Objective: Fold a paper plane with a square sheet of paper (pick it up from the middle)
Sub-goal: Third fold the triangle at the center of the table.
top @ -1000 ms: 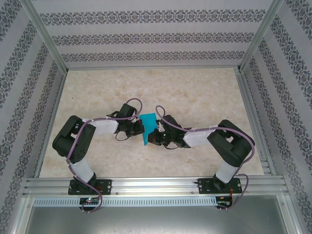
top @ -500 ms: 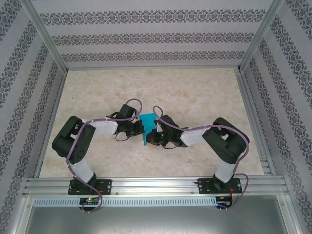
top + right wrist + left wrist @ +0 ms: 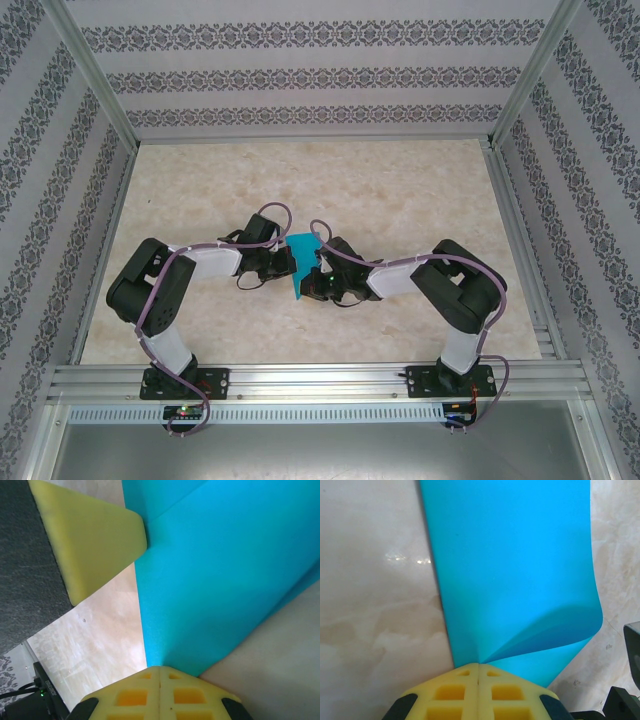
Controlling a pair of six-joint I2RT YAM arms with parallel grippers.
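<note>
The square sheet of paper (image 3: 303, 262) is bright cyan-blue and lies partly folded between both grippers on the middle of the table. In the left wrist view the paper (image 3: 515, 570) fans up from my left gripper (image 3: 478, 664), whose yellow jaws are pressed together on its edge; a curled fold bulges at the right. My right gripper (image 3: 159, 668) is likewise shut on the paper (image 3: 220, 575), which spreads away from its tips. From above, my left gripper (image 3: 289, 262) and right gripper (image 3: 315, 274) stand close on either side of the sheet. The left gripper's yellow finger (image 3: 95, 540) shows in the right wrist view.
The beige marbled table (image 3: 400, 190) stretches behind and to both sides of the arms. Patterned walls (image 3: 300, 70) and a metal frame enclose it. A metal rail (image 3: 320, 380) carrying the arm bases runs along the near edge.
The right arm has drawn in slightly leftward, lowering its gripper a little. The paper between them has bent a little more. The left arm has hardly moved.
</note>
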